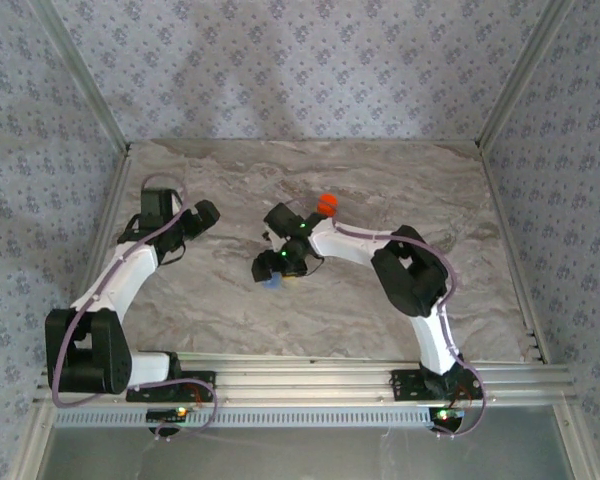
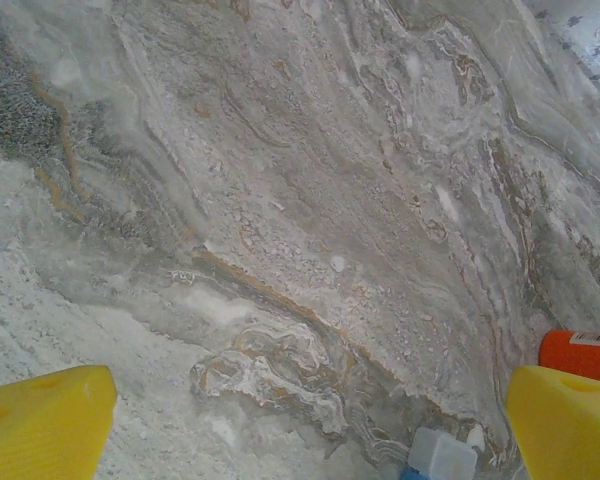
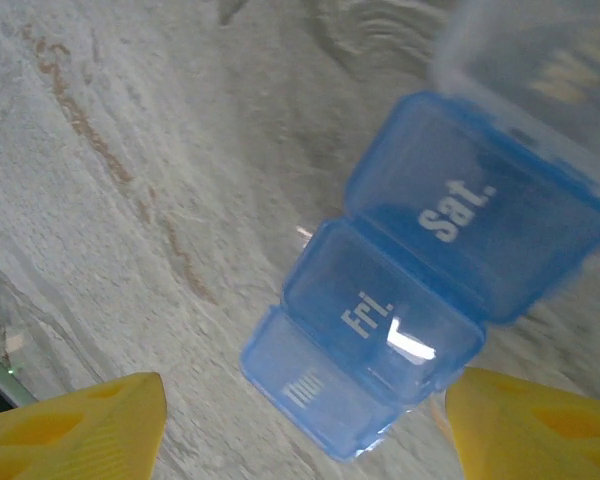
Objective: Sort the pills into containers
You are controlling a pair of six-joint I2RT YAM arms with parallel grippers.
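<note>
The bright orange bottle [image 1: 326, 204] with its red-orange cap stands mid-table, and its side [image 2: 580, 352] shows past the left wrist view's right finger. A blue translucent pill box [image 3: 420, 290] with lids marked "Fri." and "sat." lies on the marble; it also appears as a blue spot [image 1: 271, 282] and a pale corner [image 2: 440, 455]. My right gripper [image 3: 305, 430] hovers open just over the box's near end, seen from above as the right gripper [image 1: 273, 270]. My left gripper [image 2: 300, 425] is open over bare marble, well left of both containers [image 1: 206, 213]. I cannot make out any pills.
The marble table [image 1: 380, 300] is walled by patterned panels [image 1: 300, 60] with metal frame posts at the left and right. An aluminium rail [image 1: 300, 375] runs along the near edge by the arm bases.
</note>
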